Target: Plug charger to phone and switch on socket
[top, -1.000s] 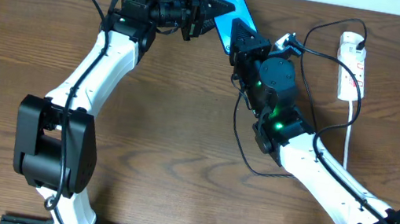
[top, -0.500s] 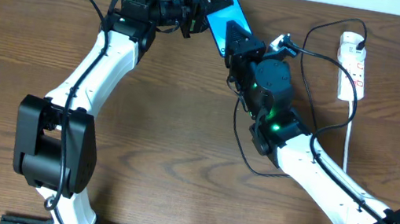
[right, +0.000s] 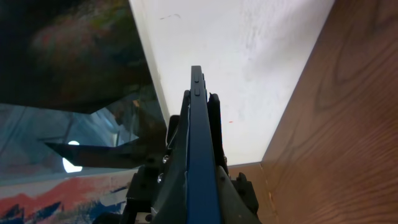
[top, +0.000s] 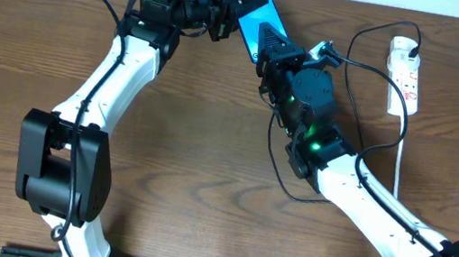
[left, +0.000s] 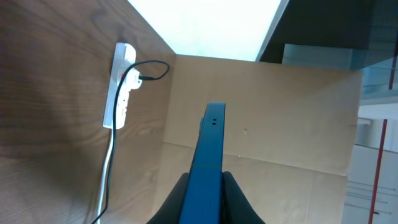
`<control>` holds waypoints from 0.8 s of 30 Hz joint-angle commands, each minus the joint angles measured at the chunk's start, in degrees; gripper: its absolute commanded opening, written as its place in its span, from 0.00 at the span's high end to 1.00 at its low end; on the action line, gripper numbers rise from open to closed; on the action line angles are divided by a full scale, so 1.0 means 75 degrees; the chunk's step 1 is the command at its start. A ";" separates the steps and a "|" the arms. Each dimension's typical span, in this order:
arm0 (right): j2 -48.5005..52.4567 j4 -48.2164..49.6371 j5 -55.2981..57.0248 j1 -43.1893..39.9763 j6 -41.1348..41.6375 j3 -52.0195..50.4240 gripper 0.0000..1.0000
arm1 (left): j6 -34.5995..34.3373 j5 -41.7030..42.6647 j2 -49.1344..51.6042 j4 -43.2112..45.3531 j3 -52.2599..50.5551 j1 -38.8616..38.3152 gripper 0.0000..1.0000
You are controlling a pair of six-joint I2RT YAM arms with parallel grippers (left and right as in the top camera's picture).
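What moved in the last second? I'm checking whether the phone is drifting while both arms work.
The right claw, gripping the phone with the left claw, shifted slightly left, carrying the phone along. The right grip held; the left just closed on the phone. The socket and charger cable stayed put.

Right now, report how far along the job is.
Done: the charger has its black plug in the socket. In hand: the left tool and right tool both grip the phone, held flat. Left: no cable tip shows at the phone's visible end, so plugging it in remains, then switching the socket on. Whether the socket is already on cannot be told.
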 commanded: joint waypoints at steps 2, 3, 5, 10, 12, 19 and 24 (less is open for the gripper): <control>0.0184 -0.0318 -0.1536 0.0510 -0.0938 -0.0236 0.94 | -0.0239 -0.0484 -0.0189 0.0119 0.0294 -0.0210 0.92; 0.0184 -0.0321 -0.1530 0.0510 -0.0941 -0.0236 0.92 | -0.0239 -0.0513 -0.0189 0.0119 0.0294 -0.0213 0.93; 0.0184 -0.0318 -0.1507 0.0510 -0.1037 -0.0236 0.82 | -0.0239 -0.0568 -0.0189 0.0119 0.0294 -0.0210 0.93; 0.0184 -0.0338 -0.1454 0.0425 -0.1620 -0.0236 0.73 | -0.0213 -0.0595 -0.0189 0.0119 0.0294 -0.0134 0.92; 0.0181 -0.0335 -0.1454 0.0353 -0.1923 -0.0236 0.71 | -0.0216 -0.0592 -0.0189 0.0117 0.0294 -0.0055 0.92; 0.0125 -0.0321 -0.1629 -0.0026 -0.3640 -0.0236 0.66 | -0.0219 -0.0557 -0.0189 0.0111 0.0294 0.0300 0.93; -0.0277 -0.0376 -0.2253 -0.0490 -0.5147 -0.0236 0.66 | -0.0219 -0.0329 -0.0189 0.0102 0.0294 0.0656 0.92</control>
